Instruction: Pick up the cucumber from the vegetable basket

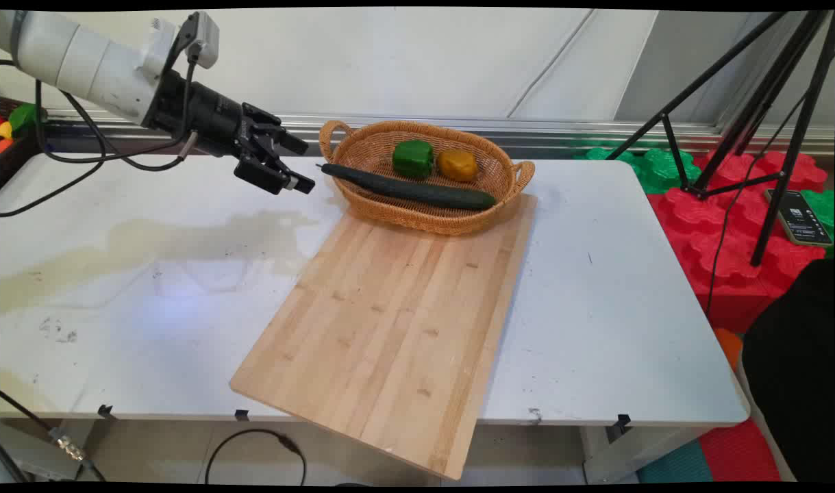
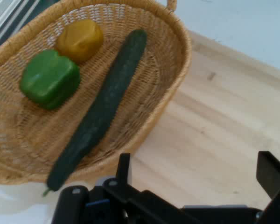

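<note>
The black two-finger gripper [image 1: 297, 164] hovers with fingers spread wide, holding nothing, just left of the oval wicker basket [image 1: 506, 174]. Nearest it is the long dark green cucumber [image 1: 410, 192], its stem end overhanging the basket's left rim. A green bell pepper [image 1: 413, 158] and a yellow pepper [image 1: 457, 165] sit behind it. The basket rests on the far end of the pale wooden cutting board [image 1: 390, 322].

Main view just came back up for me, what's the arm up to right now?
The gripper is open and empty, held in the air beside the left end of the wicker basket, closest to the cucumber's stem tip. The cucumber lies across the basket with a green pepper and a yellow pepper behind it. The basket sits on the far end of the wooden cutting board.
</note>
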